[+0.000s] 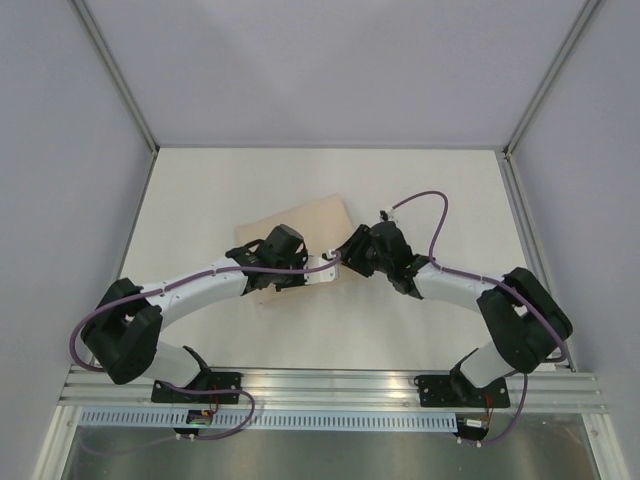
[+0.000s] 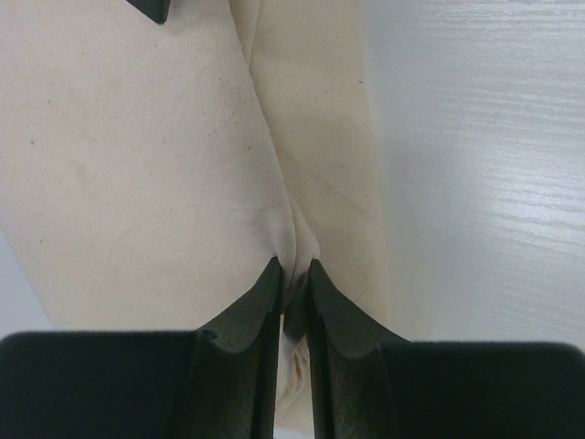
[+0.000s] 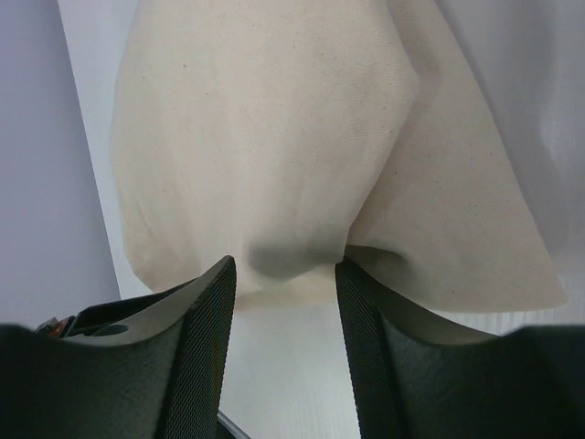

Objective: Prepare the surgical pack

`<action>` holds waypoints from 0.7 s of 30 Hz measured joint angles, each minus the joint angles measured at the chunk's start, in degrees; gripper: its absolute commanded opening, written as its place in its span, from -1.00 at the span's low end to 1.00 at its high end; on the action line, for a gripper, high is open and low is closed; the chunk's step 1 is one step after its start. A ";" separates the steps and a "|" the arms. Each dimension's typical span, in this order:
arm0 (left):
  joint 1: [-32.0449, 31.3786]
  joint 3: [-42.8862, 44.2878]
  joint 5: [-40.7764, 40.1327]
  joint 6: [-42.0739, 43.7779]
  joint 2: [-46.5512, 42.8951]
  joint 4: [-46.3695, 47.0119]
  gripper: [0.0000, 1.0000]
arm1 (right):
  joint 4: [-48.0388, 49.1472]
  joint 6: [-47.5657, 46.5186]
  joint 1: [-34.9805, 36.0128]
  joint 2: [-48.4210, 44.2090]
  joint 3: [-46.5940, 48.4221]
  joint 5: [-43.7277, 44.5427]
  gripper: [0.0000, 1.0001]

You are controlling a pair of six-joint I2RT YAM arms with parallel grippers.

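White table (image 1: 420, 190); tan cloth sheet (image 1: 310, 222) folded, creased

From overhead, cannot see the near part of the tan cloth sheet (image 1: 300, 222) under the two wrists, nor make out either set of fingertips there, too small and too covered. In the left wrist view, cannot trace the sheet past the top and left edges, follow the pinched fold inside the left gripper (image 2: 294, 274), or name the dark corner (image 2: 154, 7) cropped at the top. In the right wrist view, cannot trace the sheet past the top edge or see inside its folds, with only shadow on the bulge between the fingers of the right gripper (image 3: 285, 274).
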 measured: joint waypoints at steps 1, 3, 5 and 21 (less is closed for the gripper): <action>-0.02 0.00 -0.04 0.11 0.00 0.00 -0.79 | 0.04 0.20 0.00 1.27 0.63 -0.02 0.01; -0.20 -0.07 -0.26 0.42 0.00 0.00 -0.80 | 0.13 0.68 0.00 2.84 1.22 -0.07 -0.05; -0.24 -0.39 -0.37 0.98 0.00 0.22 -0.81 | 0.61 1.11 0.00 3.32 1.46 -0.11 -0.56; -1.81 -6.32 -5.97 4.74 -4.39 7.58 -1.00 | 6.43 3.80 0.42 -2.29 -8.57 -1.42 -0.99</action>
